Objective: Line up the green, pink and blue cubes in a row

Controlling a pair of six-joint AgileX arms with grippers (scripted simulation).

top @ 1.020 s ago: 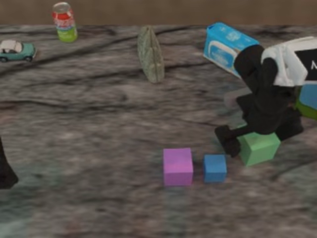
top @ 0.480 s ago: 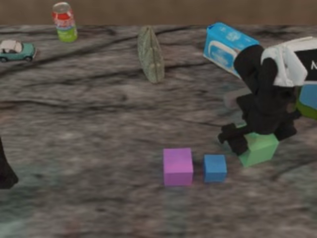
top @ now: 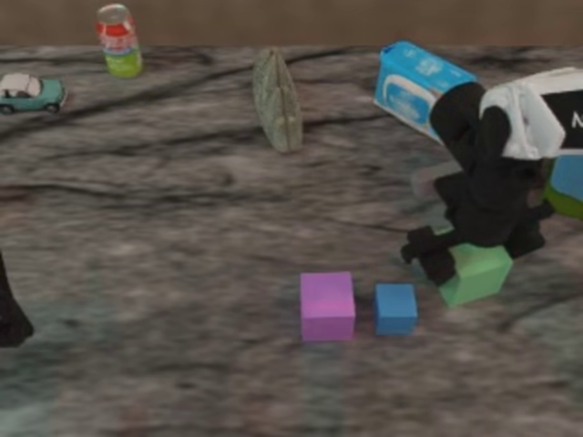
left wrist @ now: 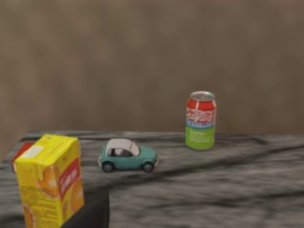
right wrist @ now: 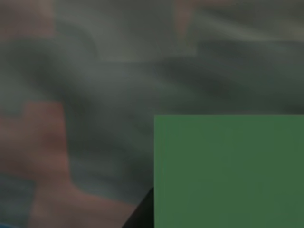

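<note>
The green cube (top: 480, 273) lies at the right of the table, and my right gripper (top: 469, 258) is shut on it, one black finger (top: 435, 262) pressed to its left face. In the right wrist view the green cube (right wrist: 228, 171) fills the near corner. The blue cube (top: 395, 309) rests just left of the green one, a little nearer the front edge. Left of that, a small gap away, sits the pink cube (top: 327, 305). My left arm (top: 9, 314) stays parked at the left edge.
A blue-and-white packet (top: 414, 84) lies behind the right arm. A grey-green leaf-shaped object (top: 278, 98) stands at the back centre, a can (top: 119, 40) and a toy car (top: 30, 93) at the back left. A yellow juice box (left wrist: 47, 180) shows in the left wrist view.
The right gripper's left finger moved in from beside the green cube onto its left face, closing on it. The pink and blue cubes have not moved.
</note>
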